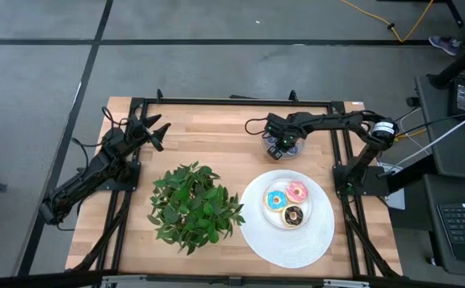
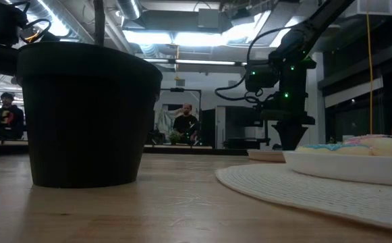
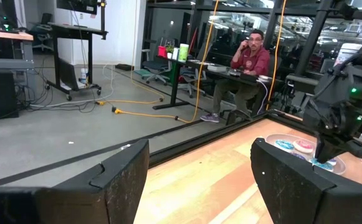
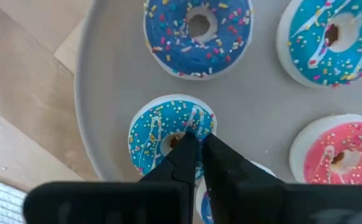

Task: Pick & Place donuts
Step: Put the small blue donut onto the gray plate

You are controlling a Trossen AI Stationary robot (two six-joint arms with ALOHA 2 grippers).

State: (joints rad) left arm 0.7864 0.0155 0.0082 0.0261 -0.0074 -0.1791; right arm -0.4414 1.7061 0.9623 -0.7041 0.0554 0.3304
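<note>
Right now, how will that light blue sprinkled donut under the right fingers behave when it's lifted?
The light blue sprinkled donut looks like a rigid toy, so it probably keeps its shape. The right gripper's fingers are shut just over its ring, not holding it yet. Its glossy icing could be slippery against the grey dish.

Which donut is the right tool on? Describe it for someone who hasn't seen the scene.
Find the grey dish at the table's far right, behind the white plate. The right tool is just over the light blue donut with white drizzle nearest the rim; its neighbour is darker blue, undrizzled.
</note>
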